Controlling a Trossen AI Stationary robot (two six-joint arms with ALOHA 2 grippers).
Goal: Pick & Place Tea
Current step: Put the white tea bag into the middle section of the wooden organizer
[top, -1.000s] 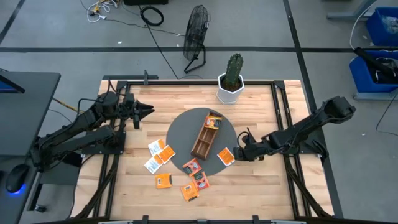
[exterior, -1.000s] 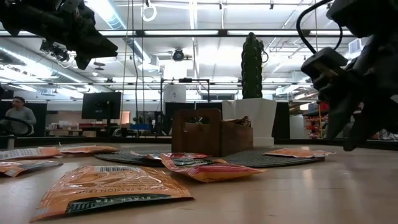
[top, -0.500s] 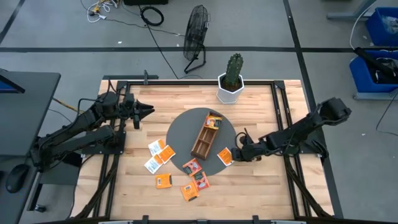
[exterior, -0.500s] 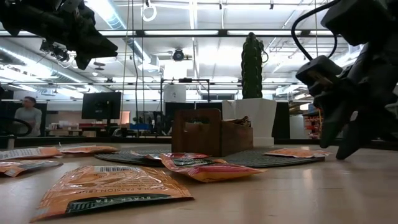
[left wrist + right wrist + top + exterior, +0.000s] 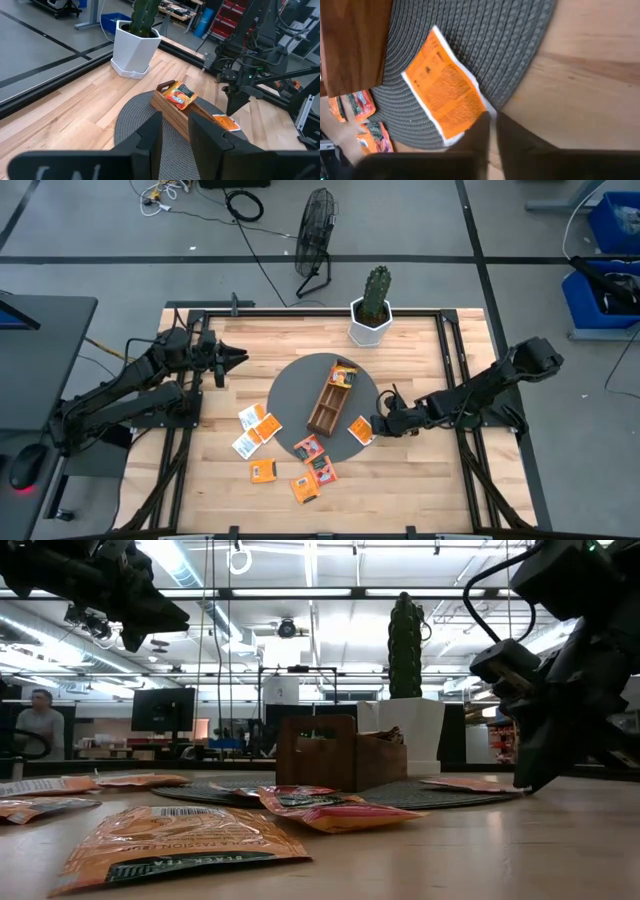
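Observation:
An orange tea sachet (image 5: 445, 95) lies flat on the near right rim of the round grey mat (image 5: 300, 385). My right gripper (image 5: 378, 425) is low over the table at the sachet's right edge, fingers closed together. A brown wooden tray (image 5: 330, 400) stands on the mat with a sachet (image 5: 180, 95) in its far compartment. Several more sachets (image 5: 258, 425) lie on the table to the mat's near left. My left gripper (image 5: 240, 357) hovers open and empty at the far left. My right gripper is shut at the sachet's edge by one corner (image 5: 485, 111), which runs in under the fingertips (image 5: 481, 125); the tips hide the contact itself. The fingers slant down from the table's right side. The sachet still lies flat on the mat and table.
A cactus in a white pot (image 5: 372, 315) stands at the far edge behind the mat. Loose sachets (image 5: 310, 470) lie near the table's front edge. Bare wood lies to the right of the mat and along the far left.
My right gripper has come down and a little toward the table's left, onto the sachet's right edge, and its two spread fingers have shut to a single point. The sachet has stayed flat where it was.

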